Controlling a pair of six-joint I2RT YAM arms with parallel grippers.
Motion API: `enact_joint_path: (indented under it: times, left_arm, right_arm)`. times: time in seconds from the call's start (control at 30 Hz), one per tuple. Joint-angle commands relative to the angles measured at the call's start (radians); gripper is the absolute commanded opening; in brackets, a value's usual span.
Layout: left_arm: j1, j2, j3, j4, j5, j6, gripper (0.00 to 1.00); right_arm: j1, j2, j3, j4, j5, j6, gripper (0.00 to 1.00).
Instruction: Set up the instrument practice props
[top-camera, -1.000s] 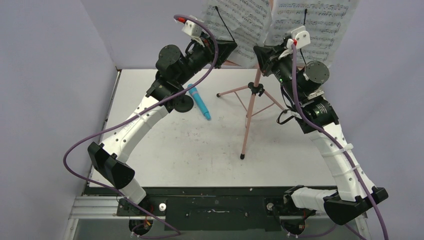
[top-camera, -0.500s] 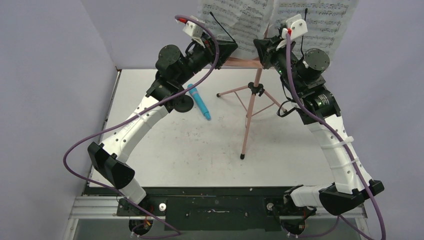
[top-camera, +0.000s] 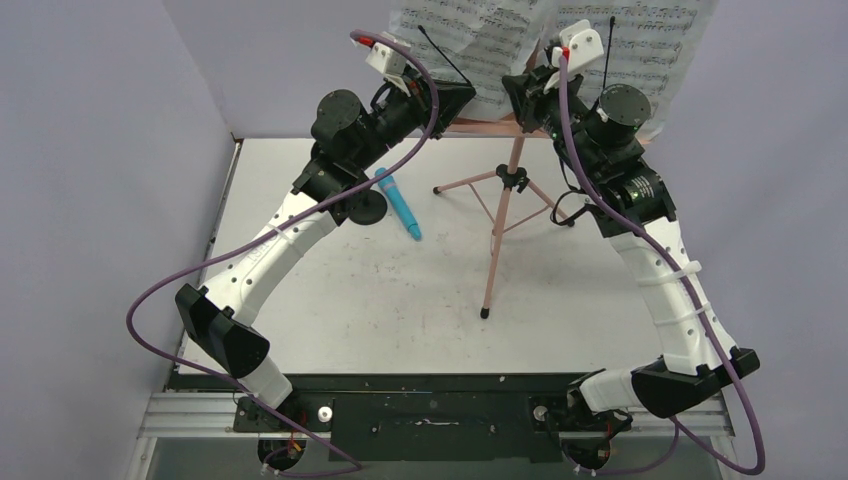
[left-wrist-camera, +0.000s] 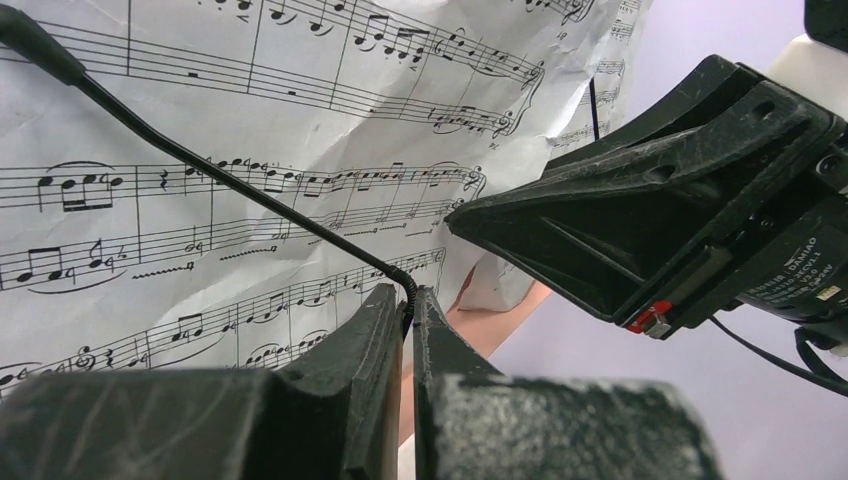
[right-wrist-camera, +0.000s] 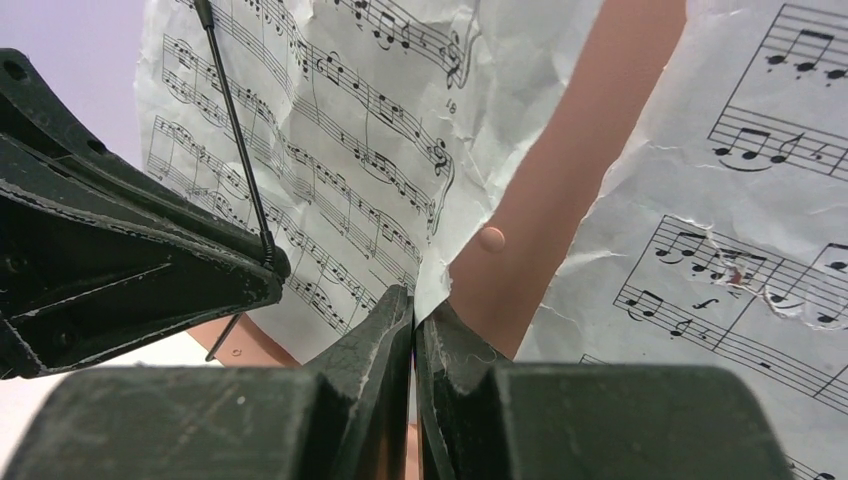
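Both arms up at pink music stand (top-camera: 496, 250), fixing the sheets.
L gripper (left-wrist-camera: 408, 300) pinched shut on black page-retainer wire (left-wrist-camera: 230, 185); R gripper (right-wrist-camera: 413, 305) pinching sheet-music page (right-wrist-camera: 330, 150) edge, mid-stand. Best: ease page flat under wire w/o tearing, release wire slowly. Blue mic (top-camera: 401, 205) lies on table (top-camera: 380, 300) beside mic stand (top-camera: 368, 207).

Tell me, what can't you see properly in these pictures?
- Top view: the sheet-music pages run off the upper edge.
- Top view: the left arm covers part of the black mic stand base.
- Right wrist view: the right fingers are shut at a page edge; whether they pinch it is unclear.
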Motion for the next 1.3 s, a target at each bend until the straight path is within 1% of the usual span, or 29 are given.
enact_joint_path:
  times: [0.0, 0.1, 0.13, 0.23, 0.27, 0.3, 0.37, 0.57, 0.7, 0.9, 1.03, 1.13, 1.27]
  left_arm:
    - [-0.01, -0.04, -0.001, 0.056, 0.021, -0.01, 0.0]
    - [-0.01, -0.048, -0.015, 0.057, -0.004, -0.011, 0.0]
    - [-0.01, -0.052, -0.023, 0.059, -0.018, -0.013, 0.02]
    - [-0.008, -0.067, -0.045, 0.074, -0.052, -0.03, 0.21]
    - [-0.006, -0.07, -0.048, 0.079, -0.059, -0.039, 0.25]
    - [-0.005, -0.071, -0.049, 0.081, -0.061, -0.05, 0.28]
    - [-0.003, -0.072, -0.047, 0.088, -0.063, -0.072, 0.31]
    - [0.018, -0.065, -0.047, 0.135, -0.072, -0.194, 0.32]
    - [0.034, -0.048, -0.034, 0.15, -0.084, -0.282, 0.31]
    - [0.036, 0.004, 0.08, 0.029, -0.1, -0.32, 0.26]
    - [0.036, 0.037, 0.12, 0.021, -0.093, -0.342, 0.24]
    - [0.036, 0.054, 0.155, -0.024, -0.105, -0.341, 0.2]
    - [0.036, 0.066, 0.173, -0.047, -0.109, -0.343, 0.2]
  right_arm:
    - [0.007, 0.009, 0.057, 0.009, -0.013, -0.009, 0.05]
    - [0.007, 0.009, 0.059, 0.005, -0.015, -0.01, 0.05]
    - [0.008, 0.007, 0.057, 0.006, -0.015, -0.008, 0.05]
    - [0.007, 0.002, 0.05, 0.012, -0.015, -0.005, 0.05]
    - [0.008, 0.0, 0.048, 0.015, -0.015, -0.004, 0.05]
    - [0.008, -0.001, 0.045, 0.016, -0.016, -0.003, 0.05]
    - [0.007, -0.004, 0.042, 0.019, -0.017, -0.001, 0.05]
    - [0.008, -0.009, 0.039, 0.022, -0.02, 0.001, 0.05]
    - [0.008, -0.01, 0.036, 0.022, -0.021, 0.0, 0.05]
    - [0.008, -0.01, 0.033, 0.025, -0.029, 0.004, 0.05]
    - [0.007, -0.009, 0.034, 0.026, -0.035, 0.006, 0.05]
    - [0.007, -0.011, 0.033, 0.024, -0.036, 0.006, 0.05]
    - [0.007, -0.014, 0.032, 0.024, -0.035, 0.004, 0.05]
